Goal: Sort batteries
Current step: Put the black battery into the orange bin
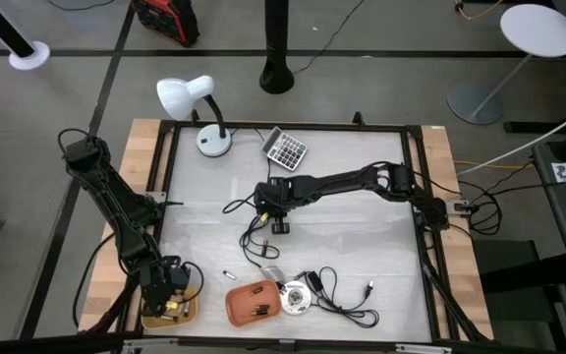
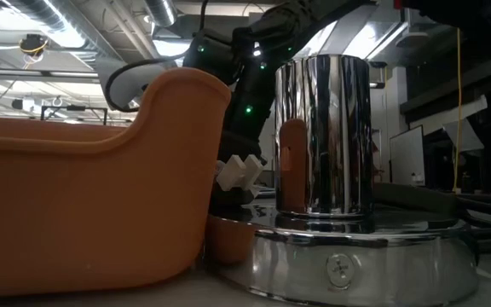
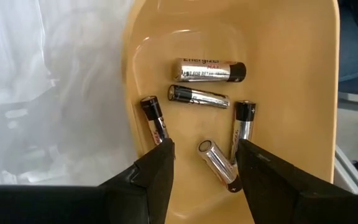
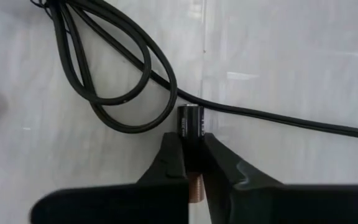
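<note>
The right gripper point(image 4: 193, 163) pinches a dark battery point(image 4: 190, 122) mid-bench, just beside a looped black cable point(image 4: 120, 81). The left gripper point(image 3: 202, 165) hovers with fingers spread over the yellow tray point(image 3: 291, 74), where five silvery batteries point(image 3: 211, 71) lie loose

Five silvery, black-capped batteries point(image 3: 207, 70) lie scattered flat in my yellow tray point(image 3: 291, 93). One dark battery point(image 4: 190, 124) sits pinched between my right fingers point(image 4: 166, 163), beside a cable point(image 4: 272, 115).
</note>
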